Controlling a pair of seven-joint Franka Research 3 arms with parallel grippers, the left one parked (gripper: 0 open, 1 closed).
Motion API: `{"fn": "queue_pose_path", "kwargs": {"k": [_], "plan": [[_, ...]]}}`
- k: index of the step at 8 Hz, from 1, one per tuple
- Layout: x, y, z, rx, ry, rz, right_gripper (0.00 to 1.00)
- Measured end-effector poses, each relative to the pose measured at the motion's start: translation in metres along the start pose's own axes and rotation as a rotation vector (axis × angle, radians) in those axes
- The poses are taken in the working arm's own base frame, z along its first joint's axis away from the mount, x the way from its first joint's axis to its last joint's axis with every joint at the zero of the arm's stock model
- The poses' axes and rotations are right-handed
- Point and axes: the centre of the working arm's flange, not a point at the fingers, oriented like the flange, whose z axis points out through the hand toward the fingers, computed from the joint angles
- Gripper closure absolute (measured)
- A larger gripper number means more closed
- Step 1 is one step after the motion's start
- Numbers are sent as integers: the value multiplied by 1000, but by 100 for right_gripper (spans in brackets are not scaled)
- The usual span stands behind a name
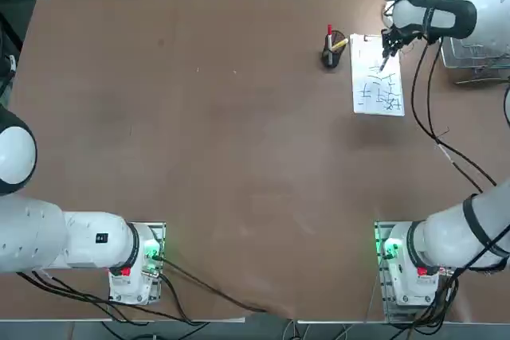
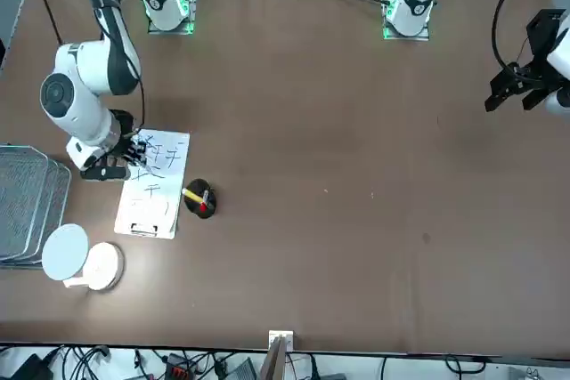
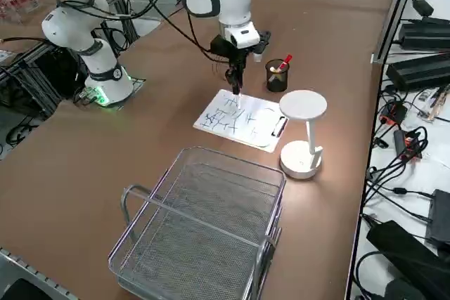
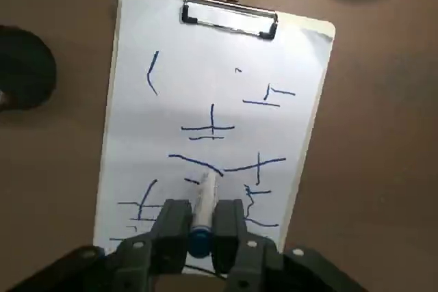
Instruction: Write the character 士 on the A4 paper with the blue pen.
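**Observer:** Which step are you on?

**Arm:** The writing itself. My right jaws are clamped on the blue pen, which points down from between my fingers with its pale tip toward the A4 paper. The sheet lies flat on the brown tabletop, held under a metal clip at its far edge, just beside the black pen cup that holds a red-topped pen and a yellow marker.

**Observer:** Is the tip on the paper?

**Arm:** From my wrist it looks as if it is at or just above the sheet, among the blue strokes already there, but I cannot tell for certain that it touches. From the side I hang nearly upright over the half of the sheet away from the clip.

**Observer:** What does the next move call for?

**Arm:** I judge a steady, level stroke with light pressure, the pen kept near vertical so it does not slide in my grip. Marks crowd this end, so a new 士 wants a bare patch; the blank area nearer the clip looks best. The white desk lamp stands just beside the board, so I should keep my wrist clear of it.
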Motion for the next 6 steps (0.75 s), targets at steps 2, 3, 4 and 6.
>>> {"fn": "queue_pose_path", "kwargs": {"k": [2, 3, 4, 6], "plan": [[0, 4, 0, -27, 3, -158, 79], [2, 5, -1, -32, 14, -224, 79], [3, 5, -2, -36, 29, -283, 79], [6, 5, -2, -41, 48, -372, 79]]}}
